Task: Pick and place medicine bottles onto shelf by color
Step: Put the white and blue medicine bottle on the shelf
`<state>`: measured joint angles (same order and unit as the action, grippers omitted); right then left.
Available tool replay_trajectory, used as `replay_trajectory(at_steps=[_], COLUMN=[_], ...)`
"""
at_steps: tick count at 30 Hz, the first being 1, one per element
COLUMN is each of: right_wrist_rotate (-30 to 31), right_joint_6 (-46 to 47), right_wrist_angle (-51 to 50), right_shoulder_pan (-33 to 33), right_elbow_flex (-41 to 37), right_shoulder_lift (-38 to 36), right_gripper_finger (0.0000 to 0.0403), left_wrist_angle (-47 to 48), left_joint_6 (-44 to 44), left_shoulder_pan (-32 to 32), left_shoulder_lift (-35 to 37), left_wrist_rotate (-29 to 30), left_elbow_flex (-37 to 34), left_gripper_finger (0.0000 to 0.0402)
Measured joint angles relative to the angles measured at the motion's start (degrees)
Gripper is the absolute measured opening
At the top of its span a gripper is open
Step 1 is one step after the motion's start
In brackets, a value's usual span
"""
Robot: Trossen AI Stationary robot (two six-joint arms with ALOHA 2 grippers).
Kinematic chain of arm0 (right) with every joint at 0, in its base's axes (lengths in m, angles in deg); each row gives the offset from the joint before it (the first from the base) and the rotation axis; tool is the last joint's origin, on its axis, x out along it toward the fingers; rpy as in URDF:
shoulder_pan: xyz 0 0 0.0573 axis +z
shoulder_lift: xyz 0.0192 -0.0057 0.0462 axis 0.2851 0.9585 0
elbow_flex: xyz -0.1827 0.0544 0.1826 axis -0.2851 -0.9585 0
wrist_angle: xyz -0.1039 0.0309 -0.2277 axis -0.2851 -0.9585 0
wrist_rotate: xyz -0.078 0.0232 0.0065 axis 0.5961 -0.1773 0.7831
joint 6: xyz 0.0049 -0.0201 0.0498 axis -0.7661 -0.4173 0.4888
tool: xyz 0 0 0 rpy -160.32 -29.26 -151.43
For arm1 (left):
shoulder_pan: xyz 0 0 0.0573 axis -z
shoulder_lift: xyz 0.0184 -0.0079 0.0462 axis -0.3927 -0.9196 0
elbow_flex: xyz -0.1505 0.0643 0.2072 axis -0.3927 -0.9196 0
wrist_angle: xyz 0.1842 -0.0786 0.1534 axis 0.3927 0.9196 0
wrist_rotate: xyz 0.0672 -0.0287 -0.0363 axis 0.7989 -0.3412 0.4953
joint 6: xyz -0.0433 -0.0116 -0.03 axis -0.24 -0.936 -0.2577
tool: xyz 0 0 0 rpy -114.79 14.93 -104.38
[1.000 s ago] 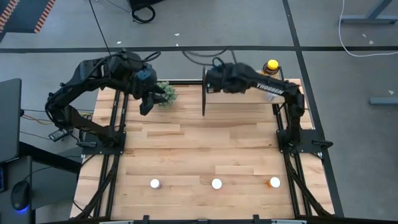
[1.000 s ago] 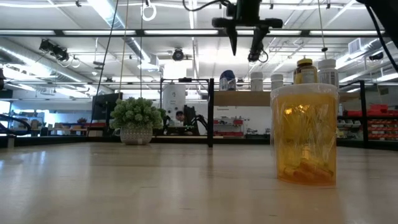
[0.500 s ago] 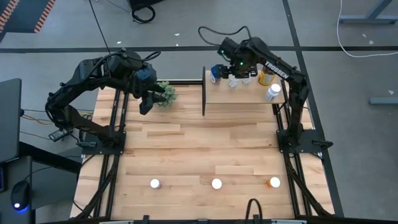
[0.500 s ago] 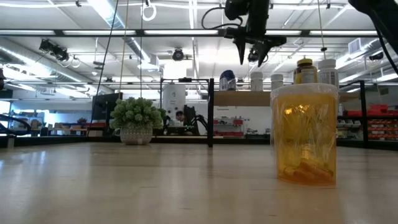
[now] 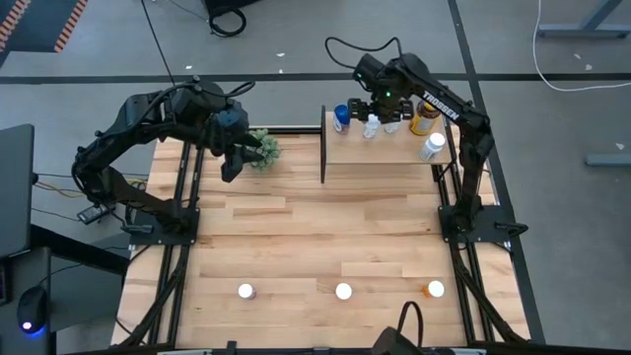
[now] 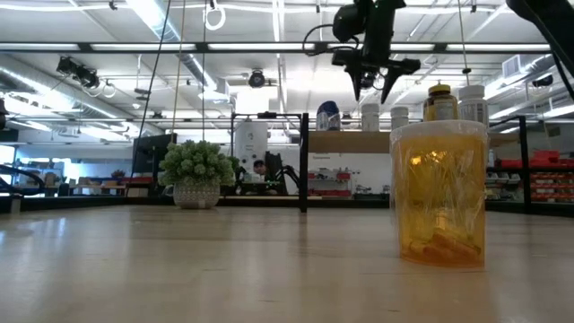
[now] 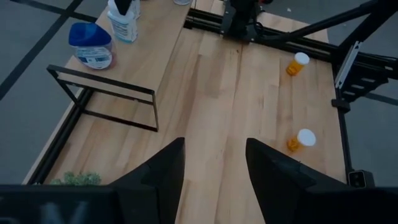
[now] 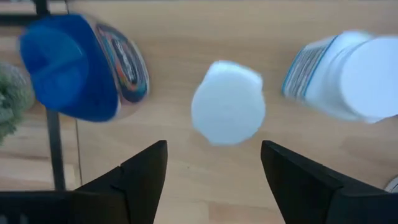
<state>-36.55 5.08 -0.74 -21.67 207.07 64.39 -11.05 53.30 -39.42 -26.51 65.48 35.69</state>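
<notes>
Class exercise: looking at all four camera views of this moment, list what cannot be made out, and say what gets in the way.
- Blue bottle label text, right wrist view: blurred.
- Shelf surface, low view: seen edge-on.
- Bottles behind the orange bottle, low view: partly blocked by it.
- Bottle under the right gripper, high view: covered by the arm.

A translucent orange bottle (image 6: 440, 194) stands close on the wooden surface (image 6: 224, 265), with small pieces visible inside it. Farther back, the shelf (image 6: 359, 141) carries a row of bottles: a blue-capped one (image 6: 328, 116), two white ones (image 6: 370, 117), an amber one with a yellow cap (image 6: 439, 101) and a larger white one (image 6: 472, 104). The right claw (image 6: 375, 87) hangs above this row, fingers spread and empty. A green plant (image 6: 196, 172) in a pale pot sits left of the shelf's black upright.
</notes>
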Motion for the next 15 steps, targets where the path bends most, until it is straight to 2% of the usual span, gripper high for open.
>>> replay_trajectory(at_steps=[7, 15], right_wrist_rotate=[0.06, 1.50], right_joint_6=[0.10, 0.96], right_wrist_angle=[-0.01, 0.17], right_shoulder_pan=[-0.02, -0.42], right_elbow_flex=[-4.29, -5.12], right_shoulder_lift=[0.02, 0.04], right_gripper_finger=[0.0267, 0.0267], left_wrist_angle=[-0.30, -1.55], left_joint_6=[-0.28, -0.90], left_shoulder_pan=[0.00, 0.00], left_shoulder_lift=[0.67, 1.09], left_wrist_rotate=[0.00, -0.01], left_elbow_flex=[0.02, 0.02], left_gripper_finger=[0.0175, 0.0175])
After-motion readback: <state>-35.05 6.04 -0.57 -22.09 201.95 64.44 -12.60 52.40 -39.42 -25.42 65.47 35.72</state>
